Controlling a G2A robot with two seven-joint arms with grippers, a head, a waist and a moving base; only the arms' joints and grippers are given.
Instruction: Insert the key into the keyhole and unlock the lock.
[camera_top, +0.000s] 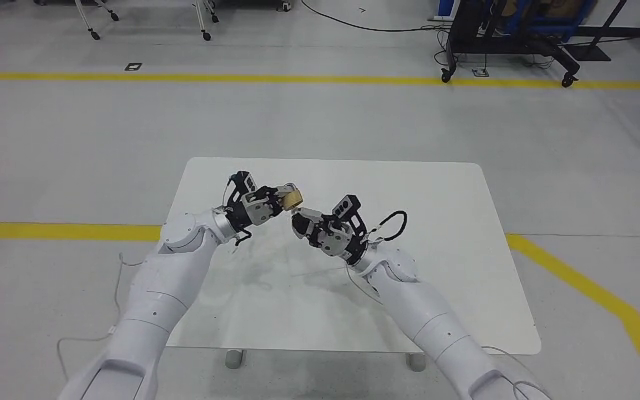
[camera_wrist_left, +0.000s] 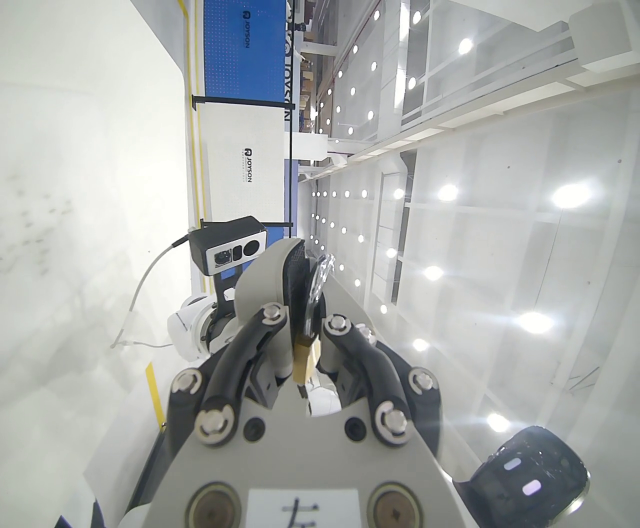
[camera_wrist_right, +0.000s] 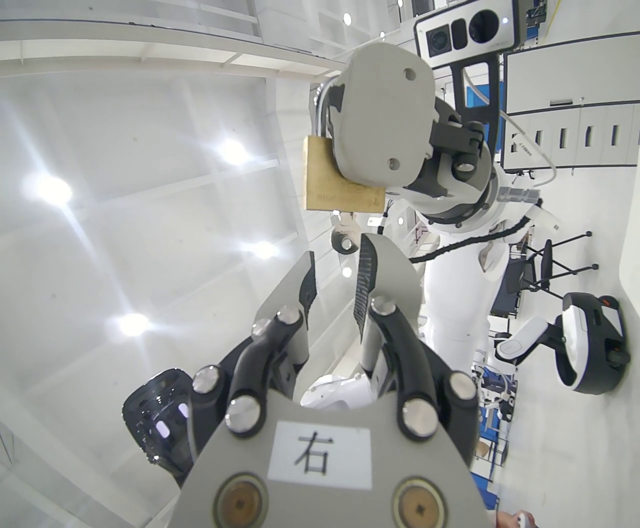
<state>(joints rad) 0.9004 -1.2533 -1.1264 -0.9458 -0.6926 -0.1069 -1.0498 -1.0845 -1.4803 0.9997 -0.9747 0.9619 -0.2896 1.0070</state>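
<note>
Over the white table (camera_top: 450, 200), the left gripper (camera_top: 280, 201) is clamping a brass padlock (camera_wrist_right: 327, 180) by its shackle. The key (camera_wrist_right: 344, 231) is sitting in the keyhole at its base, and the right gripper (camera_wrist_right: 339, 247), fingers parted, is hovering at the key's head.

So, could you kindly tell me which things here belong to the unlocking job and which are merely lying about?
Job: padlock, clamped in left tool; key, inserted in it; right tool, open near the key.
Lying about: black cart, wheeled stands, on the floor beyond the table.
</note>
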